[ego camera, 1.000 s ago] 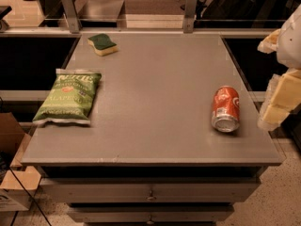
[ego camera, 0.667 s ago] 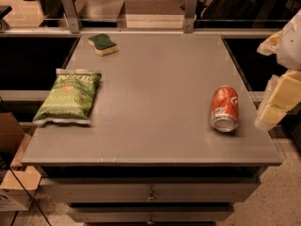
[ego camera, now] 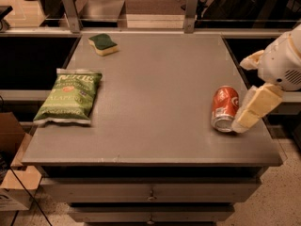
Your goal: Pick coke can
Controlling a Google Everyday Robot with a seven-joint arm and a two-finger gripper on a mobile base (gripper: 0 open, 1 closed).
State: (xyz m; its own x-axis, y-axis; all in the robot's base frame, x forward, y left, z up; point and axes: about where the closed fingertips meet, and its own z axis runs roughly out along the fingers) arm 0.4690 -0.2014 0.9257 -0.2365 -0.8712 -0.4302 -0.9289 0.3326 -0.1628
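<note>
The coke can (ego camera: 225,108) is a small red can with white script. It lies on its side near the right edge of the grey table (ego camera: 160,88), silver end toward the front. My gripper (ego camera: 243,94) comes in from the right edge of the view, just right of the can. Its cream fingers stand apart, open and empty. The lower finger (ego camera: 254,108) sits right beside the can's right side; I cannot tell whether it touches. The upper finger (ego camera: 251,60) is farther back, above the table's right edge.
A green chip bag (ego camera: 69,96) lies flat at the table's left side. A green and yellow sponge (ego camera: 103,44) sits at the back left. A rail with two metal posts (ego camera: 190,6) runs behind the table. Drawers (ego camera: 150,192) are below the front edge.
My gripper has moved a little left, bringing its lower finger close against the can's right side. The can, bag and sponge have not moved.
</note>
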